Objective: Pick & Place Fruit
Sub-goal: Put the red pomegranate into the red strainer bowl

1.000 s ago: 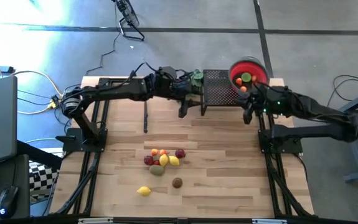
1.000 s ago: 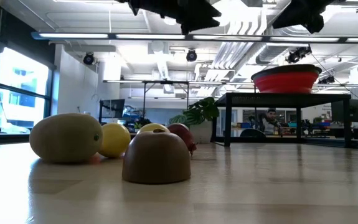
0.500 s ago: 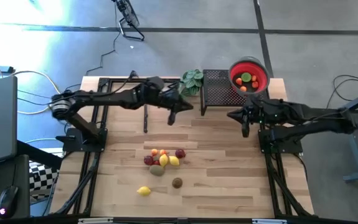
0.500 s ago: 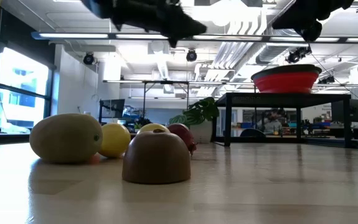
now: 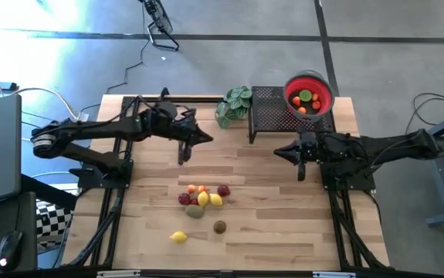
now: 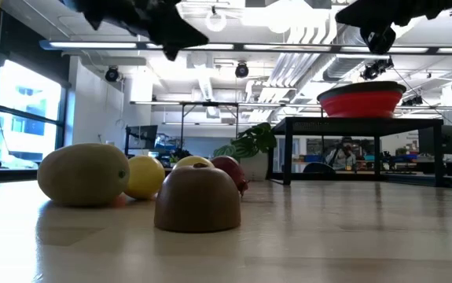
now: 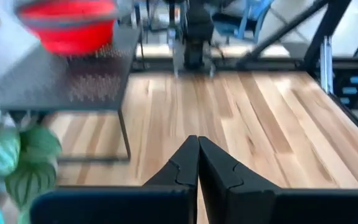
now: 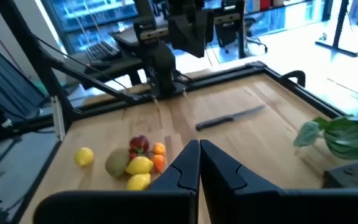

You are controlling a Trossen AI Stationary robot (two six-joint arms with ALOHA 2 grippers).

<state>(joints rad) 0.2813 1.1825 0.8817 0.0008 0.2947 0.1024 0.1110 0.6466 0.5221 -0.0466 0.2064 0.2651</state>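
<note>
Several toy fruits lie in a cluster at the table's middle, with a yellow one and a brown one nearer the front edge. The low view shows a brown fruit and a greenish one close up. More fruit sits in the red bowl, which stands on a black mesh stand at the far right. My left gripper hangs shut above the table just left of its middle, holding nothing. My right gripper is also shut and holds nothing; it hovers in front of the stand.
A green leafy plant stands left of the mesh stand. A dark knife lies on the wood under the left arm. Bare wood stretches between the fruit cluster and the stand. Black frame rails run along the table's sides.
My left gripper has drawn back from the mesh stand toward the table's left edge and sunk a little. My right gripper has come away from beside the bowl, sunk, and turned from pointing aslant to pointing nearly level toward the table's left. The fruits have stayed in place.
</note>
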